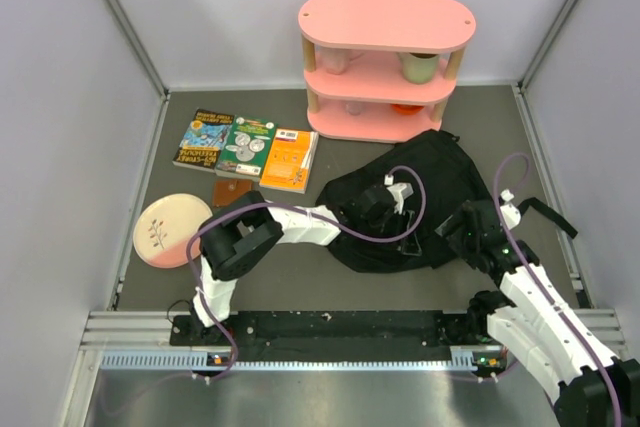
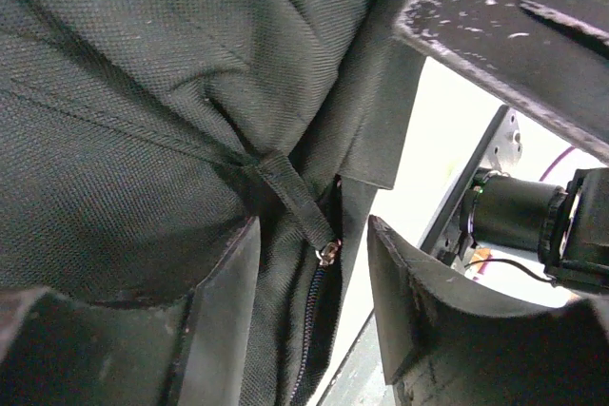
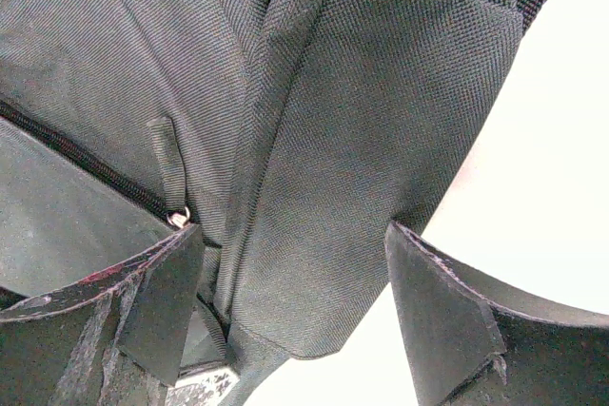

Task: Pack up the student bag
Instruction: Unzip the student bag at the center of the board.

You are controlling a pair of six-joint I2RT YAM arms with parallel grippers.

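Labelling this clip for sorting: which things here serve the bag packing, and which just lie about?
For the job: student bag, left pincer, right pincer, probably the three books.
Lying about: plate, pink shelf, cup on it, small brown item.

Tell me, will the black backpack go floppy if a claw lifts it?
Probably floppy: the backpack lies slumped in soft folds, so it would likely sag from wherever it's lifted. Its weave looks rough, so it's probably not slippery. It looks flattish, so it may be light.
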